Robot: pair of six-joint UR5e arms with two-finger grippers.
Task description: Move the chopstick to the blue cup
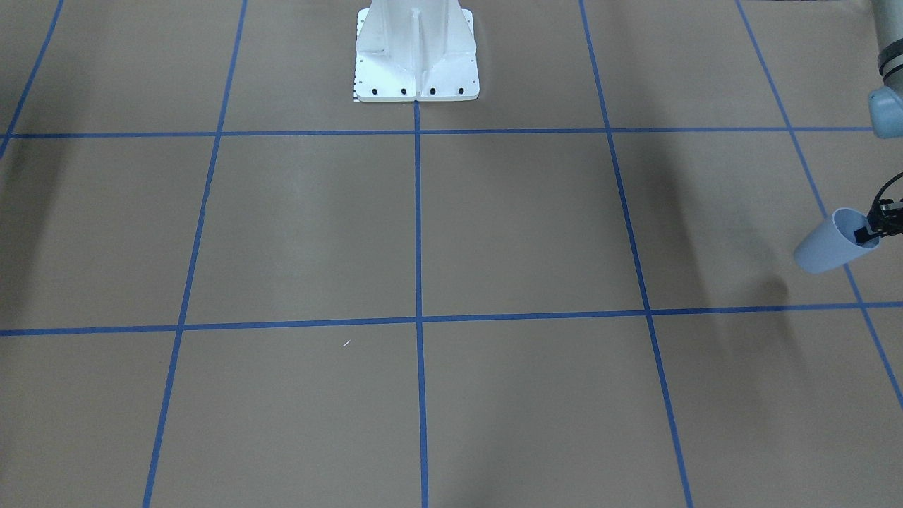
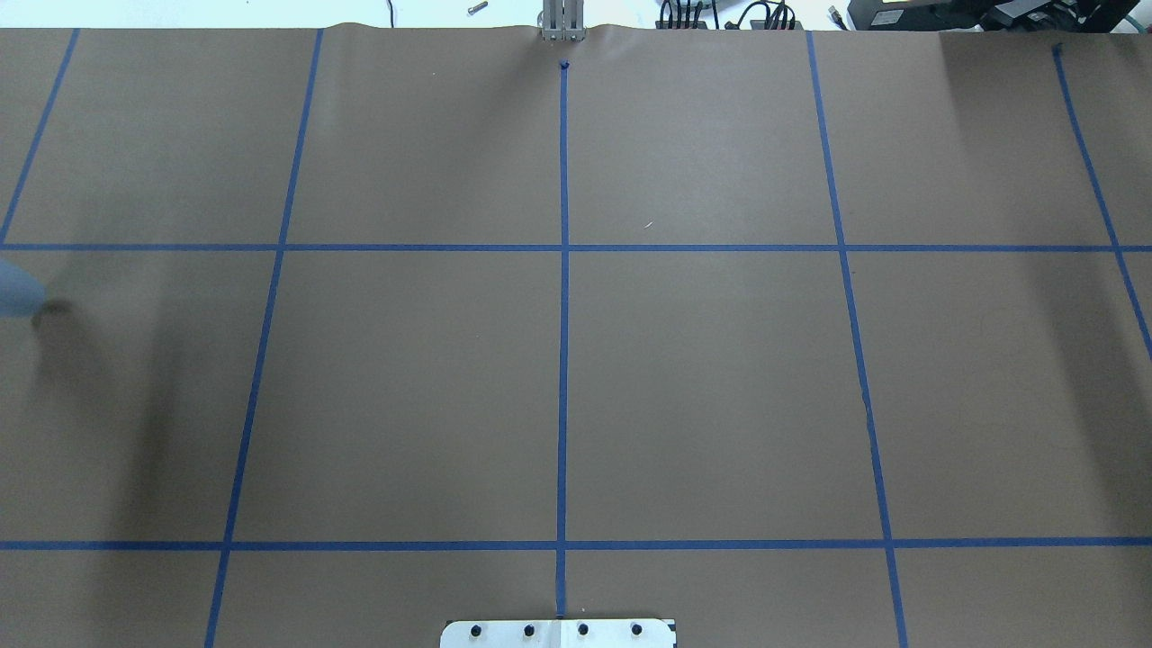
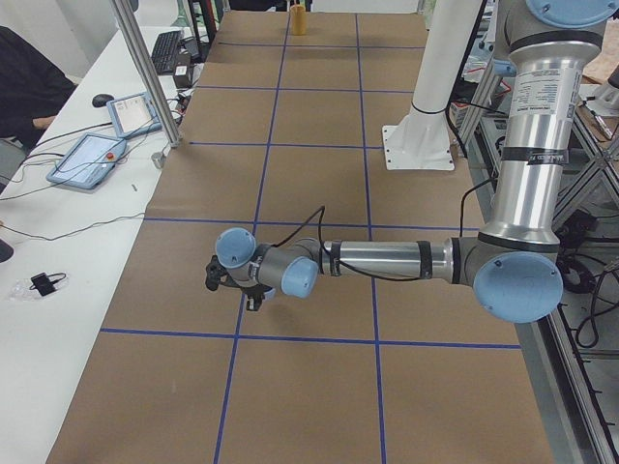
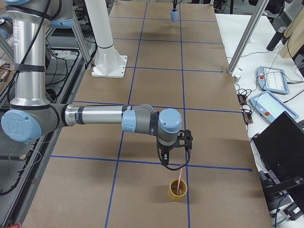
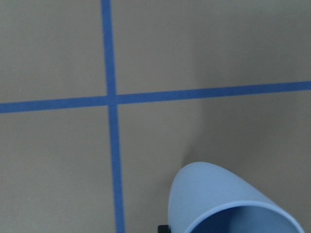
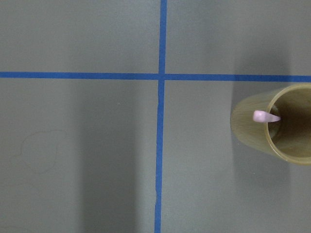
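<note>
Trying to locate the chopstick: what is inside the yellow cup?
The pink chopstick leans inside the yellow cup, tip near the rim. The cup wall hides its lower end.

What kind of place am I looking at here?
Probably a robotics test lab: two silver-and-blue jointed robot arms, a brown paper-covered table gridded with blue tape, and control tablets on a white side bench.

The left arm (image 3: 387,259) stands with its upper link upright and its forearm stretched out low and level. The left gripper (image 1: 866,236) pinches the rim of the blue cup (image 1: 822,250), one finger inside it. The right arm (image 4: 95,115) takes much the same pose, and the right gripper (image 4: 174,153) hangs pointing down (jaws too small to judge from here).
</note>
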